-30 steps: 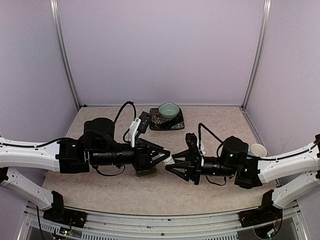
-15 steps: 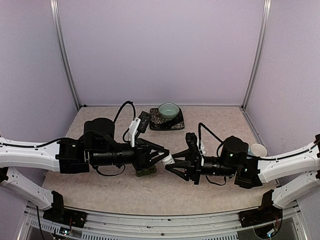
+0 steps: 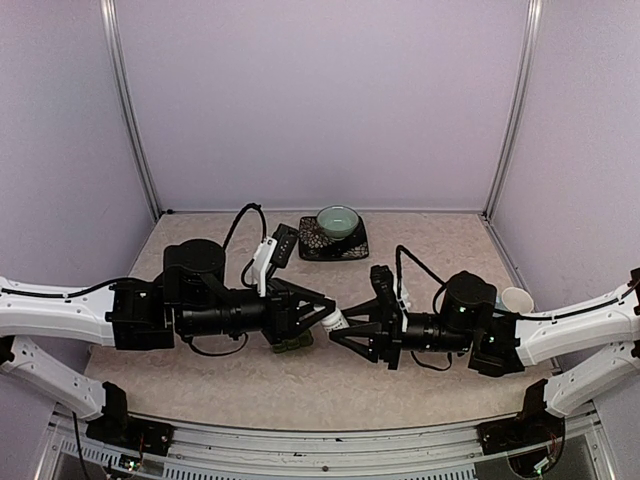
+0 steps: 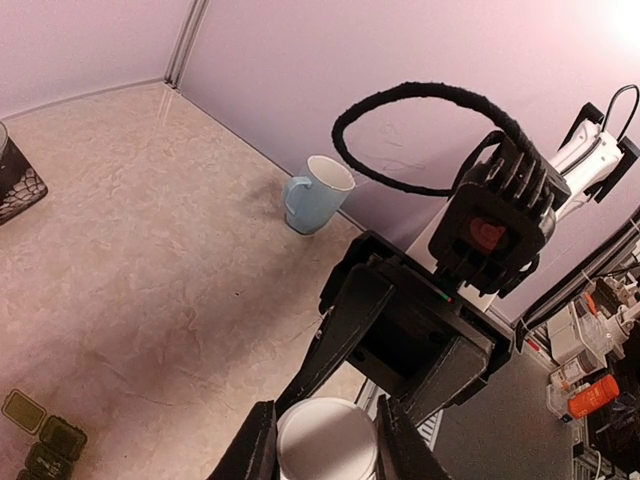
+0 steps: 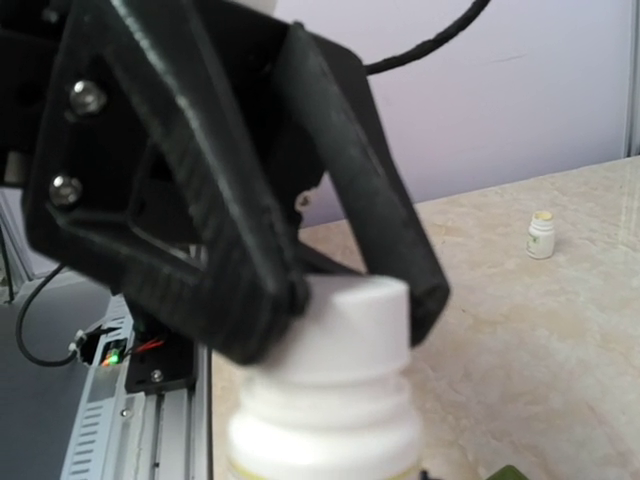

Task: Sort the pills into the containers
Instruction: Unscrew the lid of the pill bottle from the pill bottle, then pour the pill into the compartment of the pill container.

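Observation:
A white pill bottle point(image 3: 334, 319) is held in the air between both grippers. My left gripper point(image 3: 322, 314) is shut on its white cap point(image 5: 355, 315); the cap's round top shows between my left fingers point(image 4: 256, 448) in the left wrist view. My right gripper point(image 3: 342, 328) meets the bottle from the other side and is shut on its body point(image 5: 325, 430). The dark green containers point(image 3: 292, 343) lie on the table under the left gripper. They also show in the left wrist view point(image 4: 45, 450), with one lid point(image 4: 20, 408) open. No loose pills show.
A teal bowl point(image 3: 337, 219) stands on a dark patterned mat point(image 3: 352, 244) at the back. A pale blue mug point(image 3: 517, 298) stands by the right wall and shows in the left wrist view point(image 4: 315, 195). A second small white bottle point(image 5: 541, 234) stands on the table.
The left arm has shifted slightly to the left. Both grippers stay on the bottle at the same spot.

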Available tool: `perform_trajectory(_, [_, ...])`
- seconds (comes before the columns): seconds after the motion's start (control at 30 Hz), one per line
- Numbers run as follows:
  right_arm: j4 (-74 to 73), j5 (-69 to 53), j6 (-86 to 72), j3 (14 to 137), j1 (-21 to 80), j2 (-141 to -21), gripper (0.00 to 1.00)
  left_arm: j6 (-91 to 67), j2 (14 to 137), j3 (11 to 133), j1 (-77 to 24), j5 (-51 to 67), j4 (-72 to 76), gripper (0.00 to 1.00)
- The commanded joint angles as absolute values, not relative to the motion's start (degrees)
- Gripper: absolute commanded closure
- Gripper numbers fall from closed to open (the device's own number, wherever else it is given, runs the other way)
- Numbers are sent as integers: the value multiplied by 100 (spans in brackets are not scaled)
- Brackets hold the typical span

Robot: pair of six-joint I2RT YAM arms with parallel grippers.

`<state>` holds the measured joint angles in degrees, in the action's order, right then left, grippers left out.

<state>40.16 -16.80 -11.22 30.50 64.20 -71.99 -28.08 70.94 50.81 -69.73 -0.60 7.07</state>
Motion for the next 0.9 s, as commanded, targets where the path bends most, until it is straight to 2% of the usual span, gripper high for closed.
perform_trajectory(0.0, [3830,-1836,-1090,3083,6389,-7215,75,-2849,6727,4946,-6890,-749,769,72])
perform_trajectory(0.4, [3890,-1851,-1065,3196,6395,-7435,75,-3148,6585,4816,-6917,-1111,943,72])
perform_trajectory(0.63, [3454,-1474,-804,3209,6367,-7471,75,-3222,6056,4477,-6826,-1600,625,71])
perform_trajectory(0.87, [3248,-1591,-563,3296,6086,-7844,75,-3401,5523,3973,-6715,-1738,442,72])
